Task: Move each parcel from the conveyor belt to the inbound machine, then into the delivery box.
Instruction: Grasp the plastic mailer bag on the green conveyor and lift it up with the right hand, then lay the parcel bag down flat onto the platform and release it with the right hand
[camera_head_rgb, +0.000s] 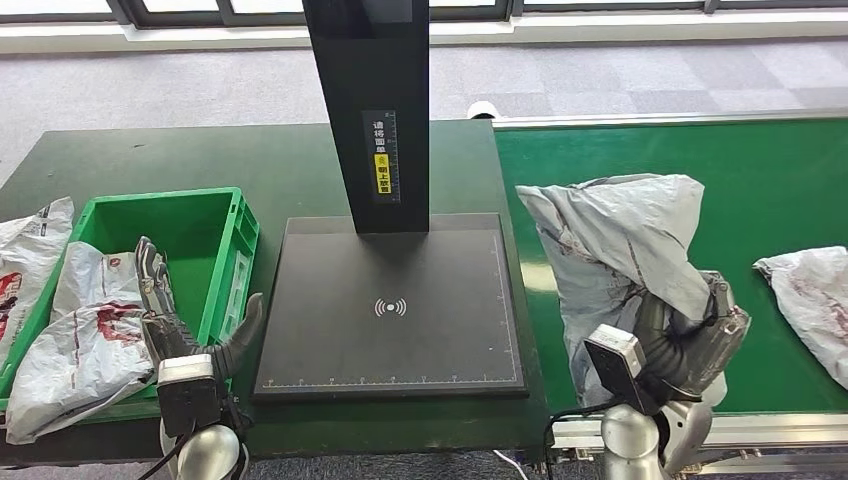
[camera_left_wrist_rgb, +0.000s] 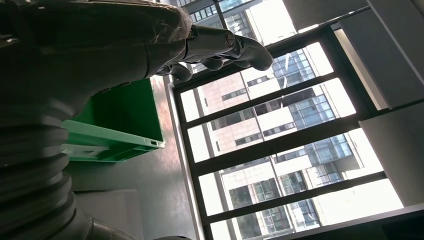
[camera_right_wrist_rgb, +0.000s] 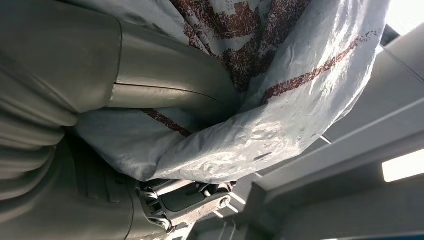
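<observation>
My right hand (camera_head_rgb: 690, 340) grips a crumpled grey parcel (camera_head_rgb: 620, 250) with red print and holds it above the green conveyor belt (camera_head_rgb: 760, 170), just right of the black inbound machine's scan plate (camera_head_rgb: 390, 310). In the right wrist view the parcel (camera_right_wrist_rgb: 260, 100) wraps around my thumb and fingers. A second grey parcel (camera_head_rgb: 810, 300) lies on the belt at the right edge. My left hand (camera_head_rgb: 175, 320) is open, fingers apart, by the near right corner of the green delivery box (camera_head_rgb: 225, 215). The box holds a grey parcel (camera_head_rgb: 85, 330). The left wrist view has the left hand (camera_left_wrist_rgb: 150, 45) empty beside the box (camera_left_wrist_rgb: 125, 130).
The machine's black post (camera_head_rgb: 375, 110) rises from the plate's far side. Another parcel (camera_head_rgb: 25, 250) lies on the dark table left of the box. Grey floor and a window wall lie beyond the table.
</observation>
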